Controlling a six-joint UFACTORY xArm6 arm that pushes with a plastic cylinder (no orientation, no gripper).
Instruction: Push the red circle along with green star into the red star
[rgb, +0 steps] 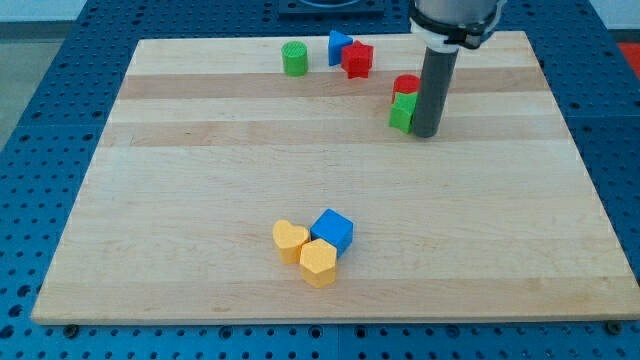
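- Here my tip (426, 134) rests on the wooden surface (200, 180), in the top right part of the view.
- My arm ends in a plain dark rod, so it has no fingers to be apart, together or clamped on anything.
- The green star (401, 113) sits just to the view's left of my tip, and the two look like they are touching.
- The red circle (405, 85) is right behind the green star, toward the view's top, and it touches the star. The rod hides part of its right side.
- The red star (356, 60) is farther up and to the view's left, near the top edge of the surface. It is apart from the red circle and the green star.
- A blue block (338, 46) is tucked against the red star on its left. It looks like a triangle, but I cannot be sure.
- A green cylinder (294, 58) stands near the blue block, a little more to the view's left.
- Down near the view's bottom, three blocks huddle together: a blue cube (333, 230), a yellow heart (289, 240) and a yellow hexagon (318, 263). They are well apart from my tip.
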